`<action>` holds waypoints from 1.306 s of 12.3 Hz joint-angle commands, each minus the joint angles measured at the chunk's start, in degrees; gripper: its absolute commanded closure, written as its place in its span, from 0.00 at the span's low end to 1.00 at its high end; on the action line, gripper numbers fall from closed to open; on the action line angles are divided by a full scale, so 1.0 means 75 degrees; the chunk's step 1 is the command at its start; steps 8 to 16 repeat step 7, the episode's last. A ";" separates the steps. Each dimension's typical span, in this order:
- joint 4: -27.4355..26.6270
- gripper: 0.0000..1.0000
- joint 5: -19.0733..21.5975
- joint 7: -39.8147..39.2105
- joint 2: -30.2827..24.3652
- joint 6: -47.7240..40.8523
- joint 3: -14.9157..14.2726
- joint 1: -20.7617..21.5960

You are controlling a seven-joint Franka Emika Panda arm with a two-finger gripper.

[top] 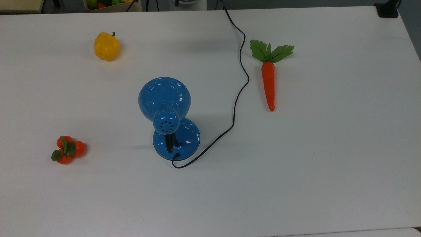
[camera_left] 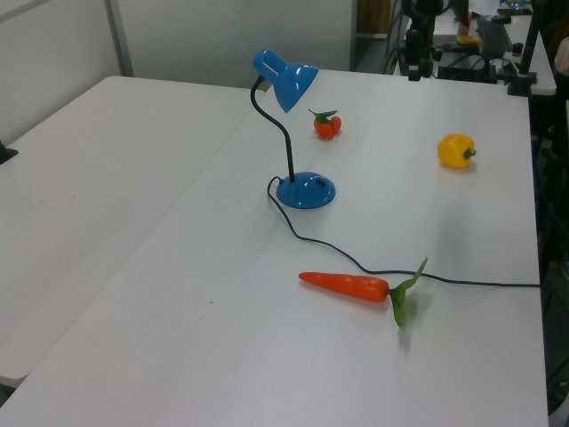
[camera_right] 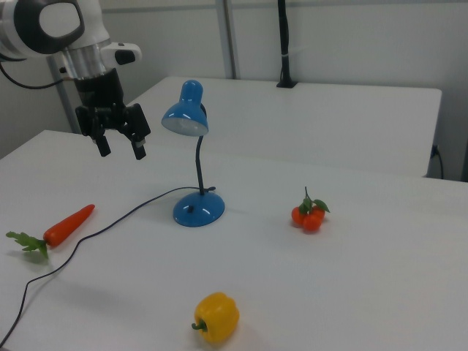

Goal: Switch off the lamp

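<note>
Lamp [camera_right: 193, 155] stands upright on the white table [camera_right: 351, 292], well away from the gripper [camera_right: 121, 149], off to the right view's right of it and not touching. Blue shade [camera_right: 184, 117] sits about level with the gripper; black neck [camera_right: 198, 167] curves down to the round blue base [camera_right: 198, 210], lower and further to the right view's right.

Gripper hangs in the air above the table, fingers [camera_right: 138, 148] pointing down, spread apart, nothing between them.

Black cord [camera_right: 110, 219] runs from the base across the table below the gripper toward the right view's lower left.

Carrot [camera_right: 60, 227] lies flat, below the gripper and to the right view's left, beside the cord.

Tomato cluster [camera_right: 309, 214]: past the lamp, well apart from the gripper.

Yellow pepper [camera_right: 216, 319]: farthest, low toward the right view's near edge.
</note>
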 commanded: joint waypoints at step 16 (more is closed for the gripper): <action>0.0097 0.00 0.0140 0.0131 -0.0008 -0.0066 0.0485 -0.0600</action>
